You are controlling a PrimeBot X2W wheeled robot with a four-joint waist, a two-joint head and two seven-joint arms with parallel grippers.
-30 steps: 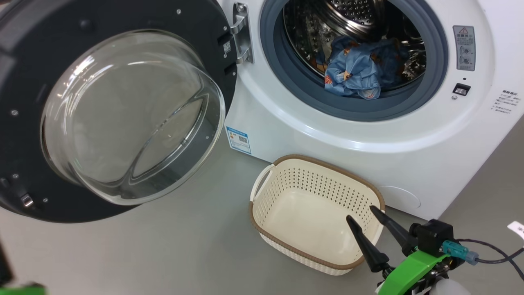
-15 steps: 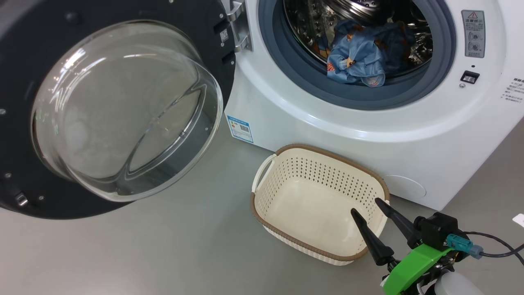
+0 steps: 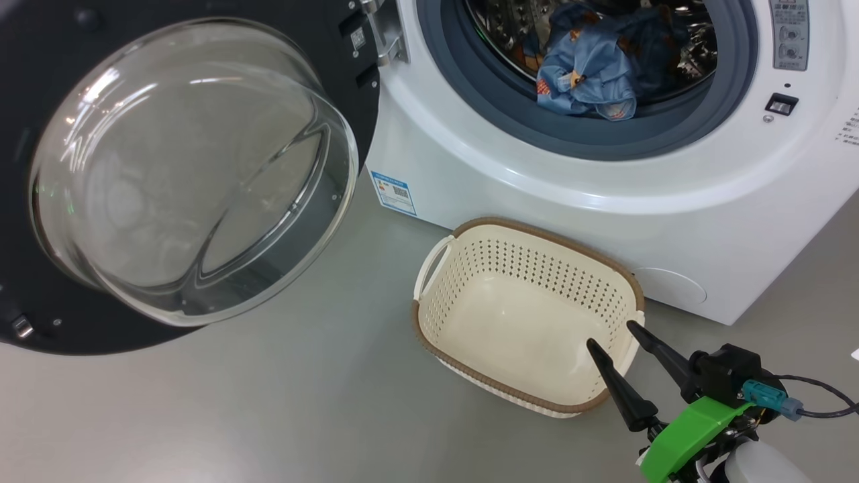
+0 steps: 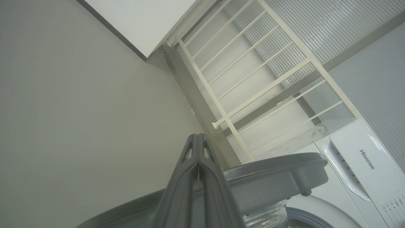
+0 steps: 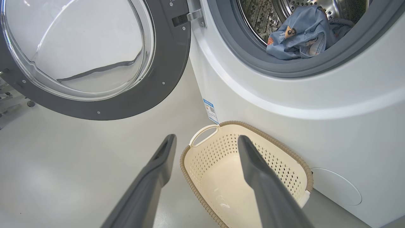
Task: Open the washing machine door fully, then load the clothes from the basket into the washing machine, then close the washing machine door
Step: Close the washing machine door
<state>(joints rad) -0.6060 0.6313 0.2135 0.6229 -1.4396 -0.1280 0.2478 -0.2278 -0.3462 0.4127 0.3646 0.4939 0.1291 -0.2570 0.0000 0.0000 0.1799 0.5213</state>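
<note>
While wide, right end effector [image 3: 609, 333] near basket [image 3: 510, 265]; left end effector [image 4: 198, 142] tip-to-tip, near "Hisense" washing machine [image 4: 364, 158]

This is a laundry corner. A white front-loading washer [image 3: 570, 221] stands on a bare grey floor [image 3: 235, 416], with clothes [image 3: 590, 74] inside and a small basket [image 3: 523, 268] on the floor before it. Near the washer is a white barred rack [image 4: 240, 72], possibly for drying, by a ribbed grey wall panel [image 4: 316, 28].
</note>
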